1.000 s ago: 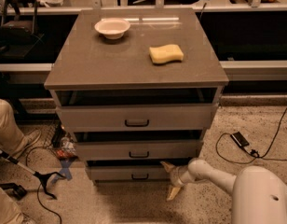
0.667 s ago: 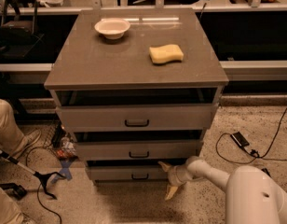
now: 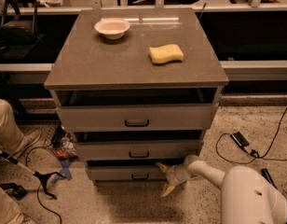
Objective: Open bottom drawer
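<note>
Gripper [image 3: 160,179], cream-coloured and two-fingered, sits low at the right end of the cabinet's lowest tier. Its fingers [image 3: 167,189] are splayed apart, one up and one down, and they grasp nothing.

Bottom drawer [image 3: 116,173], the narrow grey flat front: its right end is directly behind and just left of the gripper. I can't tell whether the upper finger touches the front.

Small black bar handle [image 3: 140,176]: left of the gripper, near but clearly apart, nothing hooked on it.

Change over the last second: the gripper has crept slightly left along the front, toward the handle. The finger spread has narrowed a little. The drawer front has not moved and shows the same dark slot above it. Your approach is therefore still running, the pull has not begun, and the task is at its start.

Judgement: you need the close to finish, then a straight pull towards the robot.

Above the gripper is the wider middle grey drawer [image 3: 111,150]. Above that is the tallest top grey drawer [image 3: 97,117]. Watch that the upper finger doesn't catch the middle front.

Far above, on the grey cabinet top [image 3: 83,64], sit a small white bowl [image 3: 112,27] and a yellow sponge [image 3: 166,53]. Neither is in play.
</note>
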Controlling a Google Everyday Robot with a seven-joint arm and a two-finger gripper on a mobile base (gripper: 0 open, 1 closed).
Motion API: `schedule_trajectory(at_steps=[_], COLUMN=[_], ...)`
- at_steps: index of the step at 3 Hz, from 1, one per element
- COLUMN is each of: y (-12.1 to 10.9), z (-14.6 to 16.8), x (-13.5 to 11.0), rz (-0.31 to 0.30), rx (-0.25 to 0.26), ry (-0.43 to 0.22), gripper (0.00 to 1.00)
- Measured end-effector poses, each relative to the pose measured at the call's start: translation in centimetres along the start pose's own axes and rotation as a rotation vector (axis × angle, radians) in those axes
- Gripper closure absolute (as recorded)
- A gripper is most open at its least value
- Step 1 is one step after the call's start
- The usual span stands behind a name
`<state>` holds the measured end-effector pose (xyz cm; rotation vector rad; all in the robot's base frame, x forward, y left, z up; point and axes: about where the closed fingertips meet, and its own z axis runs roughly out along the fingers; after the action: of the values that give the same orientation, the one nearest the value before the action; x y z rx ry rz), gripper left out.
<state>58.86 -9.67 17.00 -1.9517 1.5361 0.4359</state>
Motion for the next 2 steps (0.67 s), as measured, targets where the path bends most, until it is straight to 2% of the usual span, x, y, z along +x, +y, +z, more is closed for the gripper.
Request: schedule_trajectory(at_steps=[1,2], y=[0.4,1.2], z=[-1.2,-3.0], x=[-1.2,-2.3], rz=[-0.016,-0.034], rx=[0.016,0.028], ry=[-0.033,-0.075], gripper=[0.49,0.72])
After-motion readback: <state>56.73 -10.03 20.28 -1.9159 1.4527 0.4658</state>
